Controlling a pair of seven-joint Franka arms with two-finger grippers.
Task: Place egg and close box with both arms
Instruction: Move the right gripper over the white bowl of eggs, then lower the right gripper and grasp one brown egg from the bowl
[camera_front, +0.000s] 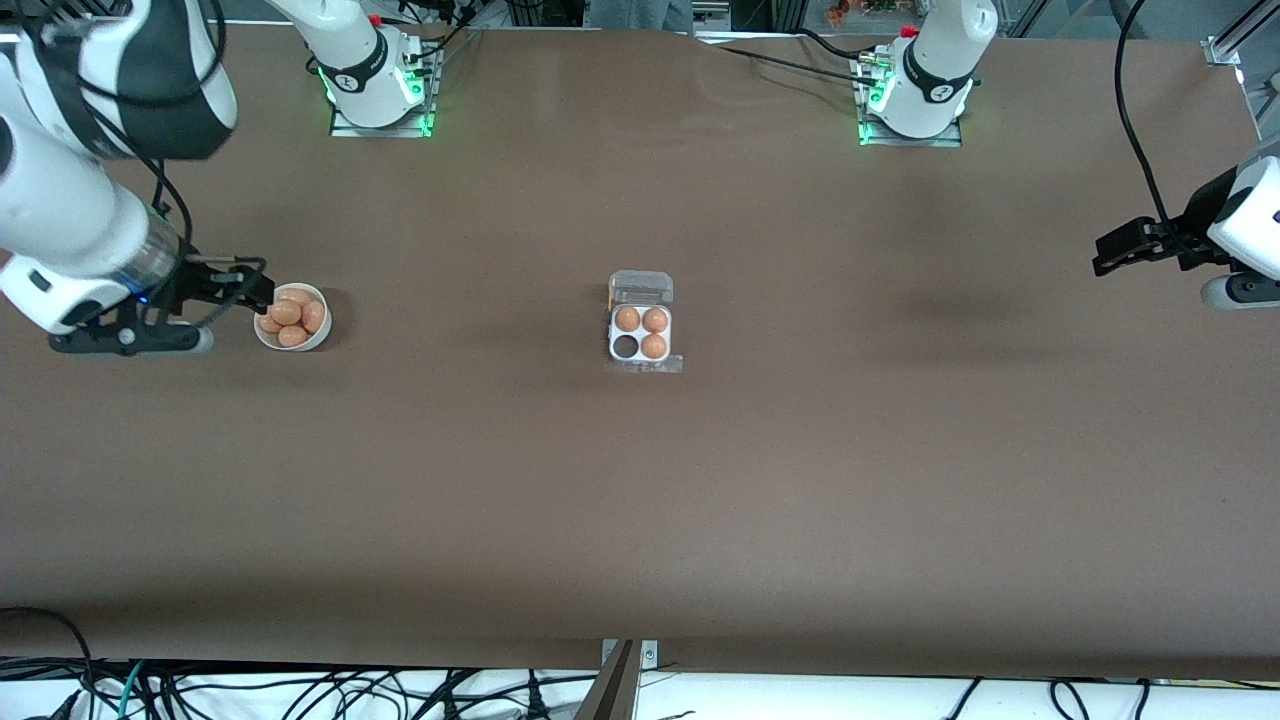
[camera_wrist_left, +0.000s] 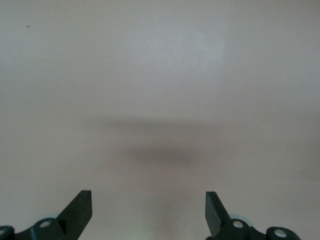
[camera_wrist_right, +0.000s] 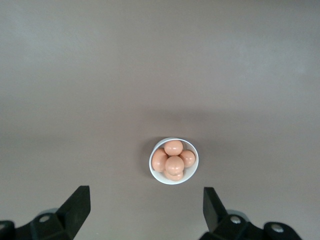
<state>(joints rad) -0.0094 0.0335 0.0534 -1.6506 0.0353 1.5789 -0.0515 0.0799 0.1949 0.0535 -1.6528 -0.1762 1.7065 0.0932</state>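
Hovering beside the white bowl (camera_front: 292, 318) of brown eggs (camera_wrist_right: 173, 161), the right gripper (camera_wrist_right: 145, 207) had its fingers spread wide and empty. At mid-table the box (camera_front: 641, 333) lay with its lid open, three cells filled. The left gripper (camera_wrist_left: 149, 207), equally wide and empty, waited above bare table (camera_front: 640, 500) at its own end.

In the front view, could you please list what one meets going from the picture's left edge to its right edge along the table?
Right gripper → white bowl of eggs → box with three eggs and its lid open → left gripper.
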